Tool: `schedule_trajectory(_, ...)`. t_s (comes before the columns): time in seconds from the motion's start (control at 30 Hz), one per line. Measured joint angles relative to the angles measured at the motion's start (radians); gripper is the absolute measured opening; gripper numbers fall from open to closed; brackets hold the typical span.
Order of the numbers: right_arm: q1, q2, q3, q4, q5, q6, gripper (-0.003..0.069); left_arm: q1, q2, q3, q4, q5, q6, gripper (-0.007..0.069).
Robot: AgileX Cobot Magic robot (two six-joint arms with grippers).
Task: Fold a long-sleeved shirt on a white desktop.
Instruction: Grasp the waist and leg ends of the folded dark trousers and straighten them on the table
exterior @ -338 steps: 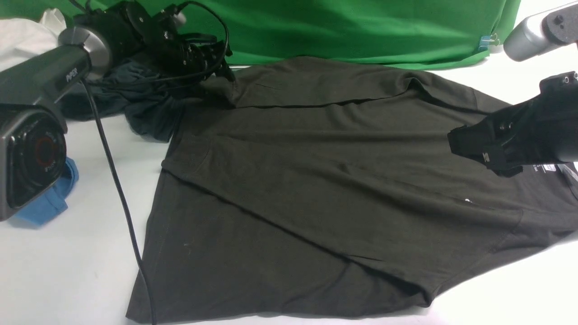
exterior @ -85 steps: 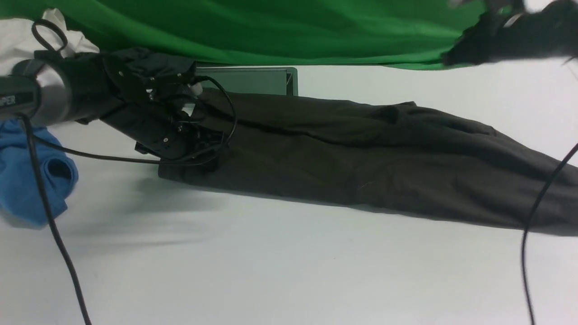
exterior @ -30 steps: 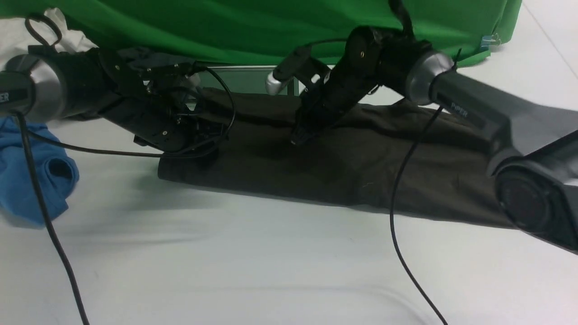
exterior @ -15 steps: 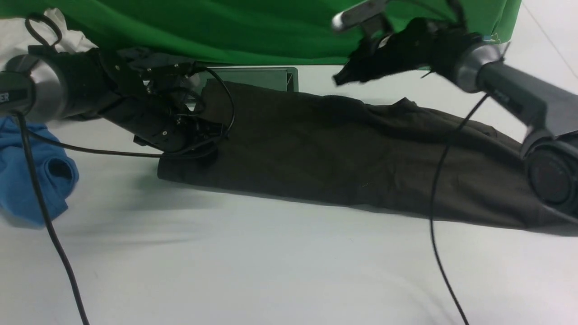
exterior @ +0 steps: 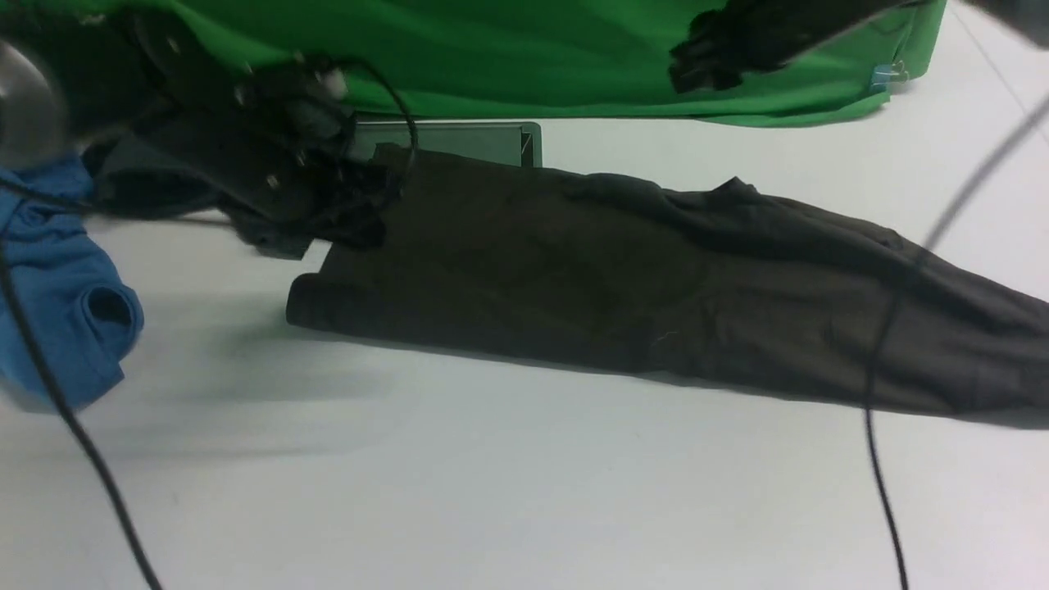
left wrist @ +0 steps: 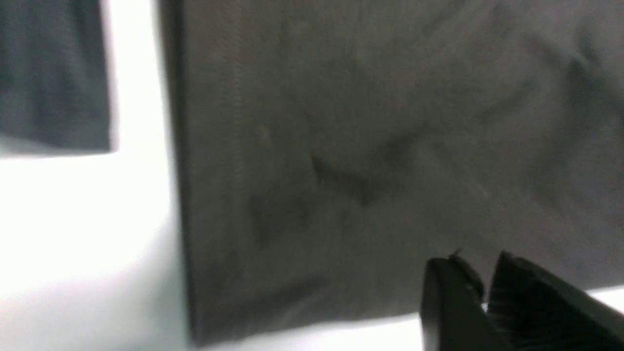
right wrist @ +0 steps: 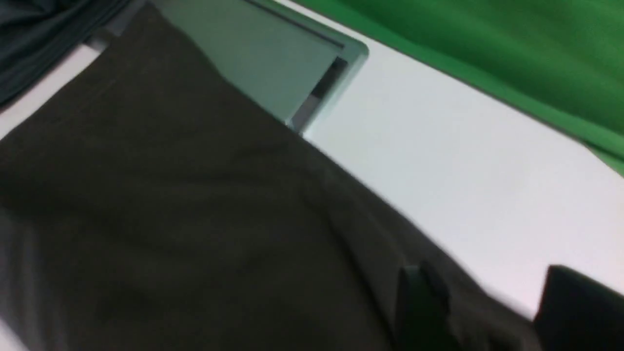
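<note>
The long-sleeved shirt (exterior: 623,295) lies folded into a long dark brown-black band across the white desktop (exterior: 492,483), from the left middle to the right edge. My left gripper (exterior: 348,215) is blurred with motion just above the shirt's left end. In the left wrist view the gripper (left wrist: 485,273) stands slightly open, with a narrow gap and nothing in it, above the shirt (left wrist: 365,146). My right gripper (exterior: 697,61) hangs high before the green backdrop. In the right wrist view it (right wrist: 492,292) is open and empty over the shirt's (right wrist: 170,219) far edge.
A silver cable hatch (exterior: 459,141) sits behind the shirt's left end. A bright blue garment (exterior: 70,287) and a dark grey-teal one (exterior: 135,180) lie at the left. The green backdrop (exterior: 533,49) hangs at the back. Black cables (exterior: 881,426) dangle in front.
The left gripper has let go of the shirt's left end and lifted up. The right gripper has released the shirt's middle, opened, and swung up and to the right.
</note>
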Motion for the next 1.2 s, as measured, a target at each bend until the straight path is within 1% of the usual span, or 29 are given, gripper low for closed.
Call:
schedule_trajectory(0.03, -0.005, -0.048, 0.085, -0.005, -0.022, 0.011, 0.0384, 0.000, -0.029, -0.003, 0.037, 0.019, -0.033, 0.0210)
schedule_trajectory(0.07, -0.007, -0.072, 0.103, -0.005, -0.034, 0.014, 0.0391, 0.000, -0.041, -0.003, 0.069, 0.028, -0.051, 0.0228)
schedule_trajectory(0.1, -0.020, -0.165, 0.233, -0.023, -0.081, 0.061, 0.0421, 0.001, -0.083, 0.001, 0.147, 0.065, -0.144, 0.0307)
schedule_trajectory(0.13, -0.026, -0.209, 0.293, -0.032, -0.102, 0.085, 0.0440, 0.003, -0.097, 0.009, 0.187, 0.077, -0.198, 0.0337)
schedule_trajectory(0.17, -0.037, -0.270, 0.373, -0.044, -0.124, 0.115, 0.0469, 0.012, -0.121, 0.026, 0.226, 0.086, -0.273, 0.0410)
schedule_trajectory(0.2, -0.047, -0.315, 0.442, -0.051, -0.131, 0.136, 0.0494, 0.024, -0.131, 0.043, 0.231, 0.094, -0.315, 0.0461)
schedule_trajectory(0.27, -0.062, -0.374, 0.510, -0.057, -0.132, 0.158, 0.0527, 0.050, -0.134, 0.077, 0.200, 0.098, -0.344, 0.0538)
schedule_trajectory(0.33, -0.080, -0.421, 0.579, -0.062, -0.119, 0.182, 0.0564, 0.083, -0.122, 0.127, 0.133, 0.088, -0.342, 0.0610)
schedule_trajectory(0.4, -0.087, -0.454, 0.640, -0.065, -0.099, 0.193, 0.0580, 0.124, -0.099, 0.173, 0.051, 0.043, -0.336, 0.0664)
schedule_trajectory(0.43, -0.087, -0.456, 0.640, -0.065, -0.097, 0.193, 0.0580, 0.124, -0.097, 0.177, 0.044, 0.038, -0.334, 0.0668)
schedule_trajectory(0.47, -0.089, -0.466, 0.662, -0.068, -0.089, 0.198, 0.0580, 0.150, -0.079, 0.199, -0.006, 0.004, -0.324, 0.0682)
schedule_trajectory(0.53, -0.090, -0.471, 0.668, -0.068, -0.093, 0.203, 0.0580, 0.170, -0.055, 0.211, -0.046, -0.031, -0.312, 0.0689)
schedule_trajectory(0.63, -0.090, -0.474, 0.669, -0.068, -0.136, 0.203, 0.0580, 0.177, 0.008, 0.218, -0.140, -0.077, -0.252, 0.0690)
schedule_trajectory(0.67, -0.090, -0.474, 0.669, -0.068, -0.136, 0.203, 0.0580, 0.177, 0.013, 0.218, -0.149, -0.077, -0.246, 0.0690)
schedule_trajectory(0.7, -0.090, -0.474, 0.669, -0.068, -0.158, 0.203, 0.0579, 0.176, 0.043, 0.218, -0.219, -0.098, -0.200, 0.0690)
schedule_trajectory(0.77, -0.090, -0.474, 0.669, -0.068, -0.170, 0.203, 0.0579, 0.175, 0.082, 0.218, -0.310, -0.128, -0.135, 0.0690)
schedule_trajectory(0.83, -0.090, -0.474, 0.669, -0.068, -0.174, 0.203, 0.0579, 0.175, 0.123, 0.218, -0.374, -0.148, -0.095, 0.0689)
schedule_trajectory(0.9, -0.090, -0.474, 0.669, -0.068, -0.173, 0.203, 0.0579, 0.177, 0.147, 0.215, -0.392, -0.149, -0.080, 0.0687)
schedule_trajectory(1.1, -0.090, -0.474, 0.669, -0.068, -0.175, 0.203, 0.0579, 0.180, 0.173, 0.198, -0.391, -0.129, -0.078, 0.0662)
schedule_trajectory(1.17, -0.090, -0.474, 0.669, -0.068, -0.178, 0.203, 0.0579, 0.180, 0.173, 0.198, -0.378, -0.126, -0.074, 0.0619)
schedule_trajectory(1.2, -0.090, -0.474, 0.669, -0.069, -0.178, 0.203, 0.0579, 0.180, 0.173, 0.198, -0.376, -0.126, -0.074, 0.0614)
